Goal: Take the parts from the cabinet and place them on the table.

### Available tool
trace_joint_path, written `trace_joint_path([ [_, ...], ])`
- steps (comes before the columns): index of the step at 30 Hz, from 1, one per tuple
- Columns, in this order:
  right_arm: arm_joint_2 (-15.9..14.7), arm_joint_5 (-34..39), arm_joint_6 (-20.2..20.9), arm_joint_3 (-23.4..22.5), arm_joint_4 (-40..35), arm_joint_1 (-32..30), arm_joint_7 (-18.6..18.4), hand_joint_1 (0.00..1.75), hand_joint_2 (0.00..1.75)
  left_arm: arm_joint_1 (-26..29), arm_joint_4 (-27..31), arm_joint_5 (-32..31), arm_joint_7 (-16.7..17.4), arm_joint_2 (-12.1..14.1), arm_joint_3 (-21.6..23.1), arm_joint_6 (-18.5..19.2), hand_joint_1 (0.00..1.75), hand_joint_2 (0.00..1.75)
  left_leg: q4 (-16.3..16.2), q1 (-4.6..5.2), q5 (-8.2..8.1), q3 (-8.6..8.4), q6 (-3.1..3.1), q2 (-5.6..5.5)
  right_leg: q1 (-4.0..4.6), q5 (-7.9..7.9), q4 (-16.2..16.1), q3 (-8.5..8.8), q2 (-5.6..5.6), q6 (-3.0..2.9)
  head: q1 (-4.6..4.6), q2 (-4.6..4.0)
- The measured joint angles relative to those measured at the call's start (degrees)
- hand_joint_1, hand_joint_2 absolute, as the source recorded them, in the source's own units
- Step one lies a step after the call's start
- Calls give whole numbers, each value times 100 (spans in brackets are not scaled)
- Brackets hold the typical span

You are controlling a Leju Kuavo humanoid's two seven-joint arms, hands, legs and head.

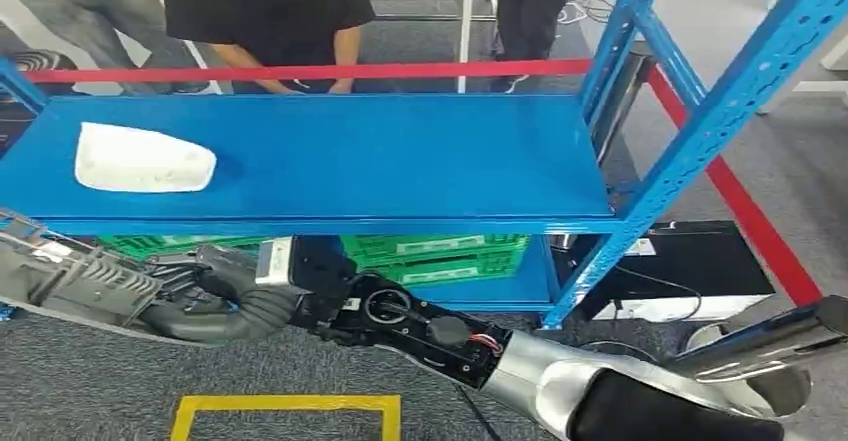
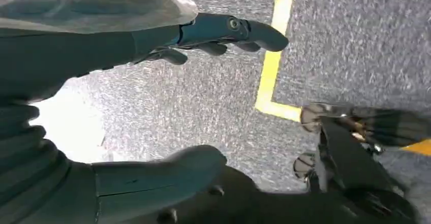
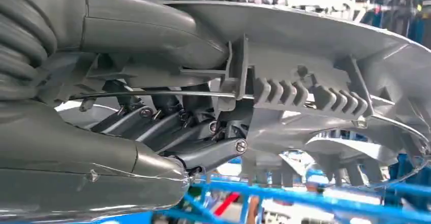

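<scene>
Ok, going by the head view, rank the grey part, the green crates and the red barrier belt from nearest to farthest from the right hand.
1. grey part: held in the right hand, low on the left.
2. green crates: on the lower shelf, just behind the hand.
3. red barrier belt: strung in the air far right, past the rack's post.

White part [image 1: 143, 158] flat on blue shelf [image 1: 400, 161]; grey ribbed part [image 3: 325, 82], apparently hand-held.

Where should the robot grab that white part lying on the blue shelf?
Probably across the white part at its narrower rounded end, which points toward the shelf's bare middle. It lies flat, so a hand should come from the robot's near edge, fingers over the top and thumb on the near side.
</scene>
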State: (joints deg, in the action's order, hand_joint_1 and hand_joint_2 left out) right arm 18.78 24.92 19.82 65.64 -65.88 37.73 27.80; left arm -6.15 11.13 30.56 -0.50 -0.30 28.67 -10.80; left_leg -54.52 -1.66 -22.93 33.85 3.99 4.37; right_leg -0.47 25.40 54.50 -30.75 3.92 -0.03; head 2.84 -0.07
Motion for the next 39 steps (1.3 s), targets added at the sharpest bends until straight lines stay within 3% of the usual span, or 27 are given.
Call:
trace_joint_path([
  [1, 2, -2, 9, 0, -4, 7, 7, 175, 175, -18, 0, 6, -2, 6, 0, 2, 0, 175, -2, 25, 14, -5, -84, -120, 32, 45, 39, -14, 30, 31, 34, 0],
  [2, 7, -11, 24, 4, -4, 6, 5, 175, 175, -21, 0, 15, -4, 4, 0, 2, 0, 175, -25, 25, -6, 16, -154, -199, 44, 54, 33, 9, 60, 46, -30, 0],
  [4, 9, -11, 44, 20, -4, 3, 2, 175, 175, -9, -2, 31, -11, 11, 0, 2, 0, 175, -57, 33, -40, 38, -235, -306, 40, 88, 24, 48, 171, 105, -43, 0],
  [5, 20, -9, 48, 26, -7, 1, 2, 175, 175, -14, 0, 39, -13, 13, 0, 2, 0, 175, -36, 11, -26, 14, -291, -363, 16, 136, 51, 42, 150, 153, -52, 0],
  [6, 24, -11, 48, 28, -7, 2, -2, 175, 175, -8, 0, 44, -15, 11, 0, 2, 0, 175, -35, 10, -27, 8, -315, -410, -8, 282, 223, -4, -91, 173, -67, 0],
  [7, 28, -9, 50, 28, -4, 3, 0, 175, 175, -10, 0, 57, -15, 13, 0, 0, 0, 175, -35, 11, -29, 4, -351, -447, -13, 526, 635, -179, -251, 174, -67, 0],
  [8, 28, -9, 59, 33, -4, 2, 4, 175, 175, -13, 0, 68, -20, 11, 0, 0, 0, 175, -37, 17, -30, 5, -367, -509, -3, 789, 1211, -447, -315, 174, -76, 0],
  [10, 28, -9, 70, 44, 4, -11, -2, 175, 175, -12, 0, 72, -20, 11, 0, 0, 0, 175, -41, 48, -38, 1, -380, -647, 9, 1031, 2034, -875, -365, 157, -89, -2],
  [11, 28, -9, 79, 46, 11, -18, -2, 175, 175, -11, 0, 74, -20, 11, 0, 0, 0, 175, -43, 62, -42, -5, -386, -722, 13, 967, 2063, -925, -374, 132, -87, 0],
  [13, 28, -9, 85, 48, 9, -24, -4, 175, 175, -10, 0, 74, -20, 11, 0, 0, 0, 175, -44, 93, -46, -34, -391, -905, 43, 418, 1266, -619, -422, 32, -96, 0],
  [14, 28, -9, 88, 48, 9, -22, -4, 175, 175, -11, 0, 77, -20, 8, 0, 0, 0, 175, -42, 107, -48, -56, -390, -984, 59, 116, 684, -362, -520, -35, -96, 0],
  [15, 33, -9, 98, 48, 9, -16, -2, 175, 175, -6, 0, 81, -20, -20, 2, 0, 0, 175, -32, 74, -51, -54, -390, -1036, 68, -41, 211, -186, -802, -136, -98, -2],
  [16, 33, -9, 105, 48, 9, -14, 2, 175, 175, -20, 0, 81, -24, -20, 0, 0, 0, 175, -45, 115, -46, -28, -370, -1091, 48, -15, 118, -130, -858, -159, -63, -2],
  [19, 39, -11, 127, 55, 9, -8, 4, 175, 175, 3, -2, 88, -28, -22, 0, 0, 0, 175, 21, 29, -2, -6, -273, -1251, 101, -23, 80, -109, -719, -154, -107, 0],
  [20, 59, -17, 129, 55, 7, -10, 4, 175, 175, 9, -2, 90, -31, 9, 0, -2, 0, 175, 24, 80, -7, -9, -238, -1280, -1, -78, -62, -30, -617, -139, -102, 0],
  [22, 76, -24, 127, 61, 13, 1, 15, 175, 175, 17, -2, 90, -33, -13, 2, -2, 0, 175, -459, 75, -319, 213, -212, -701, 4, -109, -141, 41, -487, -151, -80, -2],
  [24, 76, -33, 129, 59, 15, -3, 37, 175, 175, 6, -2, 88, -37, -16, 2, -2, 0, 175, -1392, 48, -713, 688, -126, -526, 4, -90, -136, 47, -335, -150, -83, 0],
  [25, 76, -35, 127, 59, 17, -8, 33, 175, 175, 5, -2, 88, -37, -11, 2, -2, 0, 175, -1795, 29, -827, 904, -87, -500, 4, -78, -131, 44, -248, -147, -83, -2],
  [26, 76, -39, 127, 63, 28, -13, 31, 175, 175, 6, -2, 83, -37, -11, 2, -2, 0, 175, -1869, 7, -783, 958, -61, -483, -3, -68, -127, 48, -180, -134, -83, 0],
  [27, 76, -55, 127, 68, 31, -16, 24, 175, 175, 7, -2, 81, -35, -5, 5, -2, 0, 175, -1628, -15, -600, 847, -35, -467, -12, -48, -116, 52, -113, -112, -83, -2],
  [29, 76, -103, 129, 87, 26, -16, 2, 175, 175, 15, -2, 81, -35, 13, 9, -2, 0, 175, -603, -42, -111, 307, 19, -329, -48, 13, -56, 64, -9, -45, -80, 0],
  [30, 76, -114, 129, 92, 24, -15, -2, 175, 175, 5, 0, 81, -35, 11, 11, -2, 0, 175, -81, -41, 8, 38, 56, -71, -30, 69, 18, 65, 45, 22, -83, 0],
  [31, 81, -111, 129, 92, 20, -12, -2, 175, 175, -22, 0, 81, -35, -24, 20, -2, 0, 175, -80, 5, -16, 45, -14, -86, 11, 124, 61, 37, 68, 62, -30, 0],
  [32, 83, -131, 129, 96, 9, -20, -11, 175, 175, -27, 0, 83, -35, -16, 22, -2, 0, 175, -90, 0, -32, 60, -130, -203, 32, 135, 53, 56, 112, 77, -78, 0],
  [35, 85, -186, 129, 116, 0, -21, -9, 175, 175, -14, 0, 88, -35, 6, 48, -2, 0, 175, -102, 5, -42, 74, -265, -354, 5, 171, 47, 115, 236, 137, -96, -2],
  [37, 98, -216, 127, 127, -15, -24, -7, 175, 175, -12, 0, 90, -35, 11, 59, -2, 0, 175, -92, -6, -38, 53, -331, -444, -29, 493, 447, -22, -174, 161, -107, 0],
  [39, 96, -223, 127, 131, -26, -35, 4, 175, 175, -18, 0, 109, -37, 17, 61, -4, 0, 175, -92, 6, -41, 56, -361, -556, -7, 987, 1505, -508, -336, 157, -126, 0],
])
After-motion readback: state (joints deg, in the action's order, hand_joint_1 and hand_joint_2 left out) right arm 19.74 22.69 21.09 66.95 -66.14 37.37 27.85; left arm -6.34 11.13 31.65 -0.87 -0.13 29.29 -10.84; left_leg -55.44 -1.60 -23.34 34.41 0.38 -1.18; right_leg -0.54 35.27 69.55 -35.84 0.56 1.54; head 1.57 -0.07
